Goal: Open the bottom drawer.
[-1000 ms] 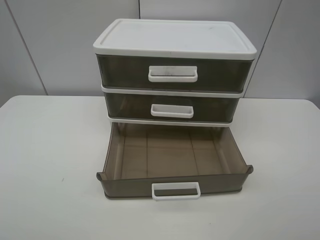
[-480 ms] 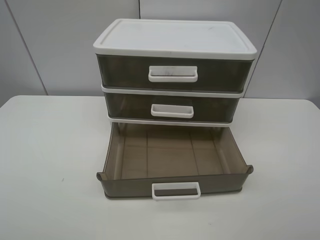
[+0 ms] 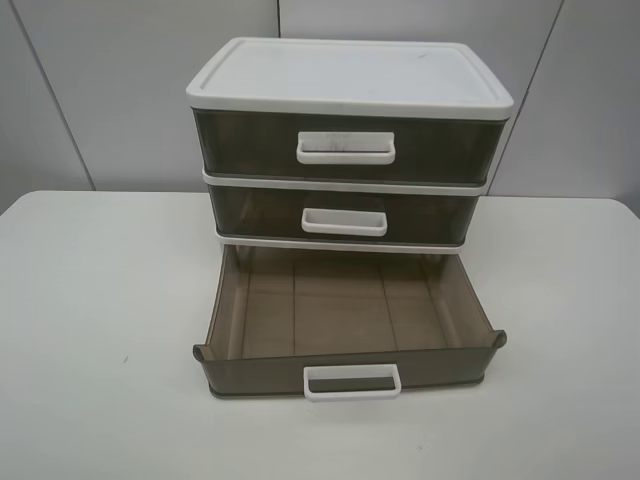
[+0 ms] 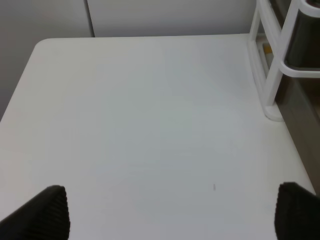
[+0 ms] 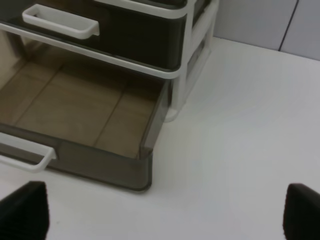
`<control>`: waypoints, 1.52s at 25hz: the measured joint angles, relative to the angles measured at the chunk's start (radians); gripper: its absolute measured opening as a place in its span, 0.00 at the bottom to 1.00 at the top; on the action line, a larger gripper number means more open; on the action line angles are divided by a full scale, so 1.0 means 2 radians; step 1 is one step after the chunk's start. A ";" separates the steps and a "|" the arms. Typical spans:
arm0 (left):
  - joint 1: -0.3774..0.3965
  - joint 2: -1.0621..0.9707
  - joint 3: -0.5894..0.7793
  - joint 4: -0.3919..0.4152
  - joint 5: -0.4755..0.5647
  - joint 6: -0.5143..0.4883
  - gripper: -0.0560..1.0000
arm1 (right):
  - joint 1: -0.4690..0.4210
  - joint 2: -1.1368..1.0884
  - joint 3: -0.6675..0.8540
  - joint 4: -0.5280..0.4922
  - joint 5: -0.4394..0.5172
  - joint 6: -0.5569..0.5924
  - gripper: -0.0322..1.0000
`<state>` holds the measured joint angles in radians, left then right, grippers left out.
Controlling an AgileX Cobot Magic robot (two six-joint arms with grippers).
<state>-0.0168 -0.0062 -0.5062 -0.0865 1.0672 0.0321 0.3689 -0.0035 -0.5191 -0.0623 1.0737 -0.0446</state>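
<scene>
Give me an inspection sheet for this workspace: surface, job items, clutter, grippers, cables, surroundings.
Surface: white table, a tiny dark speck left of the cabinet.
Job's things: three-drawer cabinet with white lid; bottom drawer pulled well out, nothing seen inside, loop handle free. Middle drawer and top drawer shut.
Clutter: nothing seen.
Grippers: left gripper open, over bare table beside the cabinet, holding nothing. Right gripper open, near the open drawer's front corner, holding nothing. Neither shows in the high view.
Cables: nothing seen.
Surroundings: grey panelled wall behind the table.
</scene>
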 joint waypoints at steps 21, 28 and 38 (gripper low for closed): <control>0.000 0.000 0.000 0.000 0.000 0.000 0.80 | 0.016 0.000 0.000 0.000 0.000 0.000 0.83; 0.000 0.000 0.000 0.000 0.000 0.000 0.80 | 0.016 0.000 0.000 0.000 0.000 0.000 0.83; 0.000 0.000 0.000 0.000 0.000 0.001 0.80 | -0.088 0.000 0.000 0.000 0.000 0.000 0.83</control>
<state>-0.0168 -0.0062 -0.5062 -0.0865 1.0672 0.0341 0.1933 -0.0035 -0.5191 -0.0623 1.0737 -0.0446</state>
